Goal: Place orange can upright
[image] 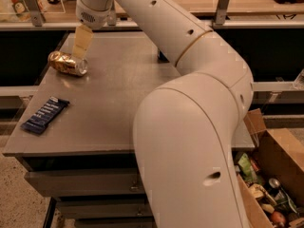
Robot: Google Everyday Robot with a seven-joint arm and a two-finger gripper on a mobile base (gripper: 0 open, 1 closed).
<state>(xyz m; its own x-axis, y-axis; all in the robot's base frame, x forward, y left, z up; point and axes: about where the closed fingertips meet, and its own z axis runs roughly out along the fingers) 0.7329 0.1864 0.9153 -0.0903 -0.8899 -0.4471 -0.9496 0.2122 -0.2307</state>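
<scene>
The tool (79, 51) is held just above the right end of the orange can (66, 63); how far it is opened, and whether the can is touched, cannot be told. The can is laid on its side at the far left of the worktop (118, 94). The arm (190, 127) is bent over the worktop, with the wrist pointed down
</scene>
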